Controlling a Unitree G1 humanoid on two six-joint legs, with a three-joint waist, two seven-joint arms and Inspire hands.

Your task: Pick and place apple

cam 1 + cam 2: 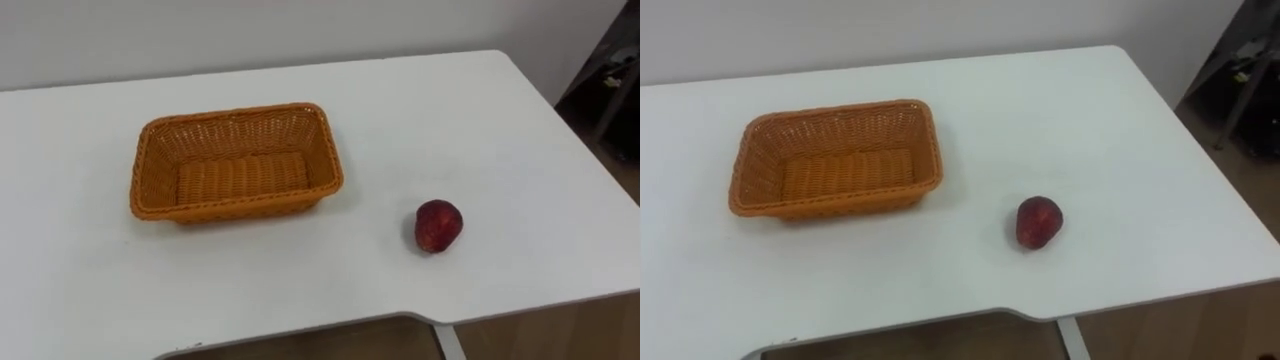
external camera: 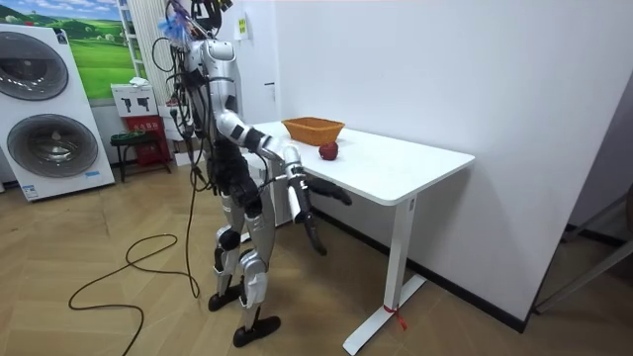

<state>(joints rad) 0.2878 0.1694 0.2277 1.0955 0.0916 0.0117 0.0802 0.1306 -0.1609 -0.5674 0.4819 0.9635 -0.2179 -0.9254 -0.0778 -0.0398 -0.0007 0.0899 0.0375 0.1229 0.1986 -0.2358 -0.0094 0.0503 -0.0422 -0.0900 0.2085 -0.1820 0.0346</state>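
A dark red apple (image 1: 438, 226) lies on the white table (image 1: 480, 130), right of centre and close to the front edge. To its left stands an orange woven basket (image 1: 150, 165) with nothing inside. The basket (image 2: 313, 130) and the apple (image 2: 328, 150) also show on the table in the room view. There I stand at the table's edge with both arms held low. My left hand (image 2: 338, 195) hangs just under the tabletop and my right hand (image 2: 315, 240) is lower, nearer the camera. Both are well away from the apple.
The table's front edge has a curved cut-out where I stand, and its right edge drops to a wooden floor. A washing machine (image 2: 54, 114) and a small stool (image 2: 127, 148) stand behind me at the room view's left.
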